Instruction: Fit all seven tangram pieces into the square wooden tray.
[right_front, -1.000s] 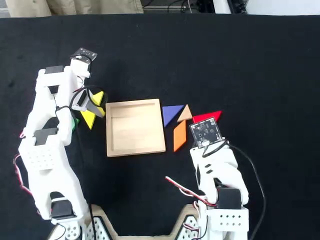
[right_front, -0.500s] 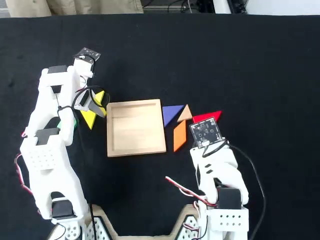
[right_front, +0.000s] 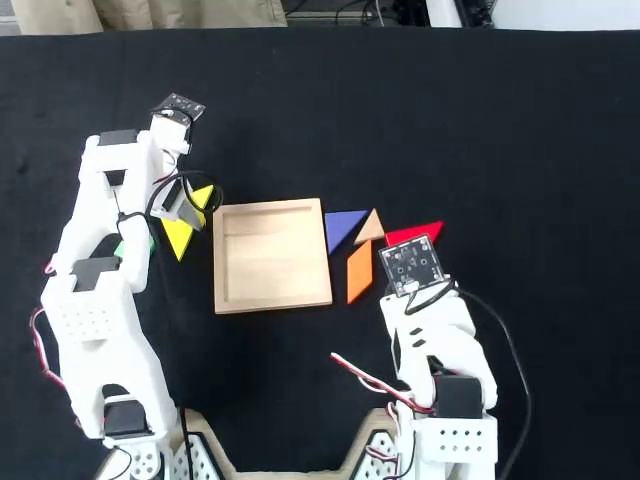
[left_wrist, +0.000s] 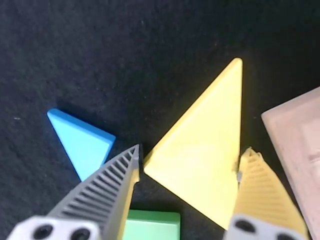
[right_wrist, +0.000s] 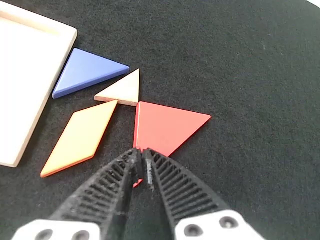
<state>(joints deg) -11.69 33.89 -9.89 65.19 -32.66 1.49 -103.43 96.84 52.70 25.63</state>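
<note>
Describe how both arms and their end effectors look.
The left arm and right arm are blocky white plastic with black servos and red and black cables. The left end effector has one grey and one yellow ribbed finger; the right end effector has two black ones.

You have open black tabletop (right_front: 450, 120) all along the far side of the wooden tray (right_front: 272, 204), and the tray's floor lies open from above. Left of it is tight: the yellow triangle (left_wrist: 200, 125) lies just beside the wall, crowded by the light blue triangle (left_wrist: 80, 142) and green piece (left_wrist: 152, 225). The left gripper (left_wrist: 193, 149) straddles the yellow one, fingers spread. On the right, the blue triangle (right_wrist: 85, 70), beige triangle (right_wrist: 122, 90), orange parallelogram (right_wrist: 80, 137) and red triangle (right_wrist: 165, 127) leave only narrow gaps.
</note>
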